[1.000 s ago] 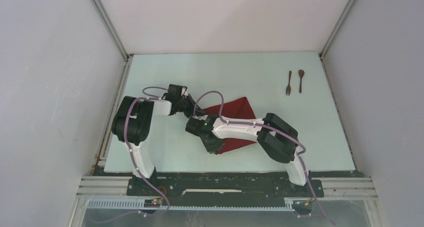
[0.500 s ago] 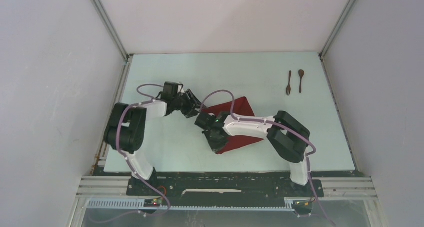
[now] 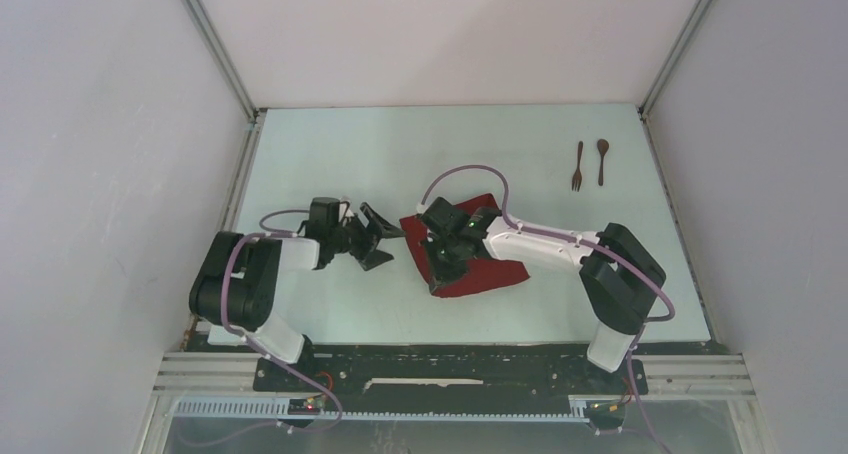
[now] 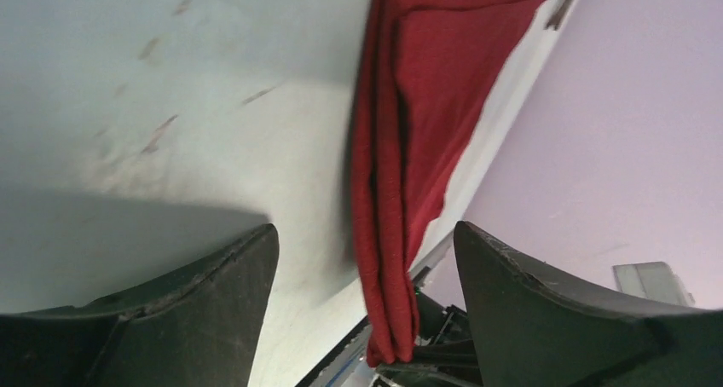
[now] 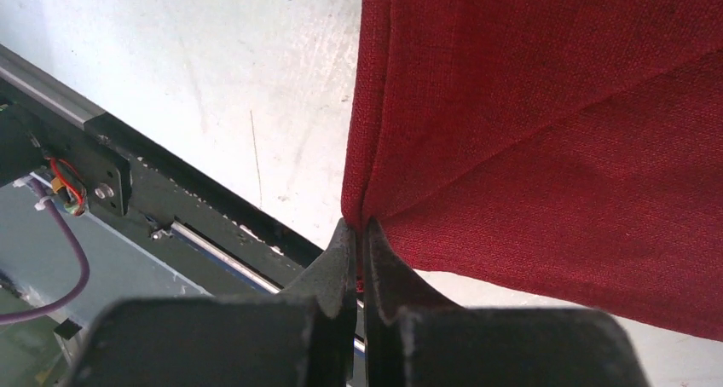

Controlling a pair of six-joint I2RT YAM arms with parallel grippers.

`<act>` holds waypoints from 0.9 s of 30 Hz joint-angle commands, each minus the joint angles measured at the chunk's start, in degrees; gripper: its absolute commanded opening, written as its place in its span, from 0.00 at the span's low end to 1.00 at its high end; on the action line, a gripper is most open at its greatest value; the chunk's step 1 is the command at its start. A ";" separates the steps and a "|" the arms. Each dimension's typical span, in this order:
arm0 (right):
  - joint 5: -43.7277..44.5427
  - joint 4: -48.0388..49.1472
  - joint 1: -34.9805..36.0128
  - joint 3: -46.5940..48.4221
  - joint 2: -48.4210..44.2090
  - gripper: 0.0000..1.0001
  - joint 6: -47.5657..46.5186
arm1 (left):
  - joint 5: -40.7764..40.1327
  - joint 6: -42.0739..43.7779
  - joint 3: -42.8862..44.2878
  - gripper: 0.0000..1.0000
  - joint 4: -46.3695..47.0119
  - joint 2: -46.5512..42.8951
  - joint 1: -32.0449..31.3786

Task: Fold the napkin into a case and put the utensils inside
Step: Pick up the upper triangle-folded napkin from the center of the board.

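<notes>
One red napkin (image 3: 495, 272), one wooden fork (image 3: 577, 167), one wooden spoon (image 3: 602, 161).

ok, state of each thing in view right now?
napkin: folded in layers, lying on the table, one corner pinched.
fork: loose, lying far right, not in the napkin.
spoon: loose, beside the fork.
left gripper: open, holding nothing.
right gripper: shut on the napkin.
</notes>
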 commanded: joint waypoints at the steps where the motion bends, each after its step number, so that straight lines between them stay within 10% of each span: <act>1: -1.98 1.40 -0.08 -0.29 -2.51 0.00 -0.07 | 2.74 -8.60 -0.63 0.86 15.96 4.40 -1.71; 15: -1.39 0.72 -0.66 -0.26 -4.96 0.00 -0.37 | -3.21 -17.04 -2.37 0.70 27.73 14.51 -3.24; 27: -1.89 1.52 -0.79 -1.13 -5.80 0.00 -0.70 | -5.49 -16.87 -0.13 0.30 32.08 18.55 -3.27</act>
